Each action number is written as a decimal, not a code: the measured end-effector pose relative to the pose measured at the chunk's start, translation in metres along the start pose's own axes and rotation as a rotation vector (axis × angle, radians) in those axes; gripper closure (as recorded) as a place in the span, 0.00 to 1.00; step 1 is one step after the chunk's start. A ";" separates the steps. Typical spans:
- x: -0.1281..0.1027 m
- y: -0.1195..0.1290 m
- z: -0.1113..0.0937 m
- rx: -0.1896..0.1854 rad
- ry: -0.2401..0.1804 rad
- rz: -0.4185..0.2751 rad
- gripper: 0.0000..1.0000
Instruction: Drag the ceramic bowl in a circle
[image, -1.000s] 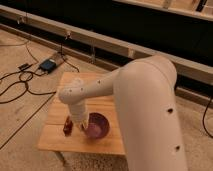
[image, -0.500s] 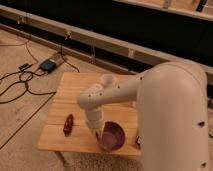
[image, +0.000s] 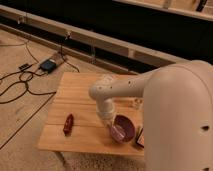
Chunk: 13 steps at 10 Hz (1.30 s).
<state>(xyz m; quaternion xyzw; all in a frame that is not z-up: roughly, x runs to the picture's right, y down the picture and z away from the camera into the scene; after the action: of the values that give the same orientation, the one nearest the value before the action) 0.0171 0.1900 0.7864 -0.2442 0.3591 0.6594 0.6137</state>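
The ceramic bowl (image: 123, 128) is dark purple-maroon and glossy. It sits near the front right of the wooden table (image: 75, 90) and looks tilted, with its opening facing the camera. My gripper (image: 110, 121) hangs from the white arm (image: 150, 85) and is at the bowl's left rim, touching it. The arm hides much of the table's right part.
A small red object (image: 68, 123) lies on the table to the left of the bowl. A clear glass (image: 135, 103) stands behind the bowl, partly hidden by the arm. A dark thing (image: 140, 138) lies at the front right edge. Cables and a black box (image: 48, 65) lie on the floor.
The gripper and the bowl have moved together to the right across the table, away from the red object, and a little toward the front edge.
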 end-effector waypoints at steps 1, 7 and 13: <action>-0.011 0.004 -0.007 0.009 -0.017 -0.018 1.00; -0.046 0.054 -0.024 0.050 -0.061 -0.150 0.73; -0.042 0.065 -0.013 0.081 -0.042 -0.190 0.20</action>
<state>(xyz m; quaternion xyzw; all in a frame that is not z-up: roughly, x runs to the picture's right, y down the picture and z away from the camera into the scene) -0.0435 0.1540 0.8220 -0.2385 0.3475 0.5881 0.6903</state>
